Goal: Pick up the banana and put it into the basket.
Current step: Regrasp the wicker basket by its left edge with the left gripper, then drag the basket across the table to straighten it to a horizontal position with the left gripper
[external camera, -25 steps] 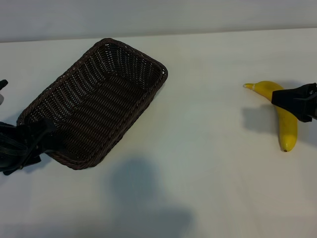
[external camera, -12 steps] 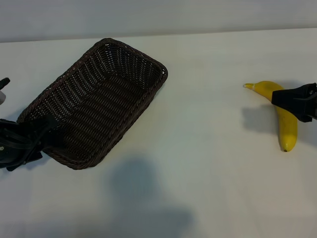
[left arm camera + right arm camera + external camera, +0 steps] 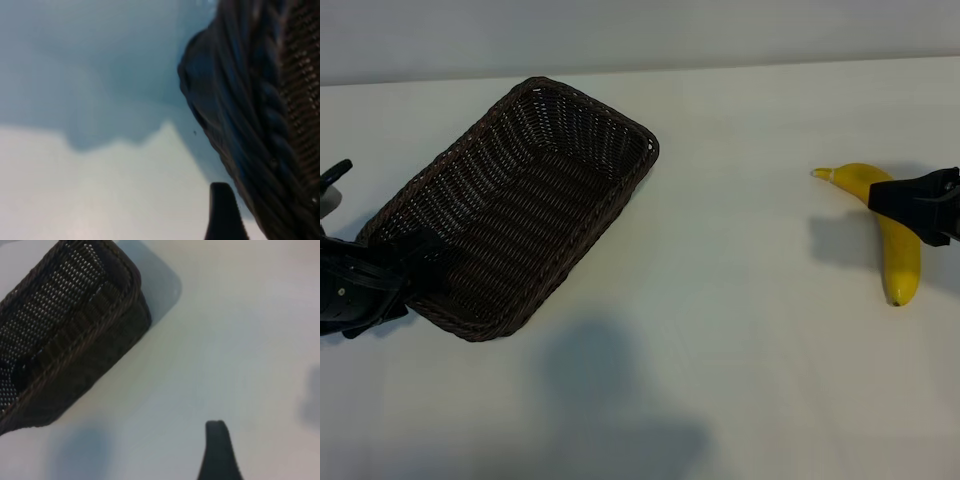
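Basket (image 3: 520, 200): lay diagonal, wide bare table (image 3: 740, 330) between it and banana (image 3: 895, 235).
Left gripper (image 3: 405, 275): at basket's near corner, jaws apart, possibly touching rim.
Right gripper (image 3: 910, 200): over banana, jaws apart.

**Three cameras, one shared basket**

The exterior camera is looking steeply down on the white table (image 3: 740, 330), taking in the basket (image 3: 520, 210) at left and the banana (image 3: 895, 235) at right. The left wrist camera is pressing close against the basket's braided rim (image 3: 270, 125) (filling much of its view). The right wrist camera is looking across the table from farther off, toward the same basket (image 3: 65, 335).
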Tool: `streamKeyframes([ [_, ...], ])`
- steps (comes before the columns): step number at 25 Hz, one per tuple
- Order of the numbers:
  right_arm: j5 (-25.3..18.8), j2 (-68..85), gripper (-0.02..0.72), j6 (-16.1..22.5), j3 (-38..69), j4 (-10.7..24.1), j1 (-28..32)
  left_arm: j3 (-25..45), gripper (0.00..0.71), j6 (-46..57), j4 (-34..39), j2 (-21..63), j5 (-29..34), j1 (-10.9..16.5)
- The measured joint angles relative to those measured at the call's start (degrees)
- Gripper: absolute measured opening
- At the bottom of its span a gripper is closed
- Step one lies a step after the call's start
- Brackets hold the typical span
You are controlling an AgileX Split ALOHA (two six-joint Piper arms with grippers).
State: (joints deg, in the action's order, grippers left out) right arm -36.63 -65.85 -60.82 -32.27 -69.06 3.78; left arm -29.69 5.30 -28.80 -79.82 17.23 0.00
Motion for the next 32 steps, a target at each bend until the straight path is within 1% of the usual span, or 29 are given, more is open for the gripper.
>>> streamKeyframes([
  [8, 0.0, 0.0, 0.498, 0.0, 0.0, -0.1, 0.0, 0.0, 0.471, 0.0, -0.1, -4.4, -3.9, 0.0],
  [12, 0.0, 0.0, 0.498, 0.0, 0.0, -0.1, 0.0, 0.0, 0.424, 0.0, -0.2, -4.9, -5.7, 0.0],
  [15, 0.0, 0.0, 0.498, 0.0, 0.0, -0.1, 0.0, 0.0, 0.354, 0.0, -0.3, -4.9, -6.3, 0.0],
  [21, 0.0, 0.0, 0.498, 0.0, 0.0, -0.1, 0.0, -0.2, 0.165, 0.7, -1.3, -5.0, -8.1, 0.0],
  [22, 0.0, 0.0, 0.498, 0.0, 0.0, -0.1, 0.0, -0.3, 0.156, 0.3, -1.1, -5.1, -8.3, 0.0],
  [30, 0.0, 0.0, 0.498, 0.0, 0.0, -0.1, 0.0, -0.4, 0.156, 0.0, -0.9, -5.0, -9.3, 0.0],
  [32, 0.0, 0.0, 0.498, 0.0, 0.0, -0.1, 0.0, -1.4, 0.156, -1.4, -0.5, -4.8, -8.9, 0.0],
])
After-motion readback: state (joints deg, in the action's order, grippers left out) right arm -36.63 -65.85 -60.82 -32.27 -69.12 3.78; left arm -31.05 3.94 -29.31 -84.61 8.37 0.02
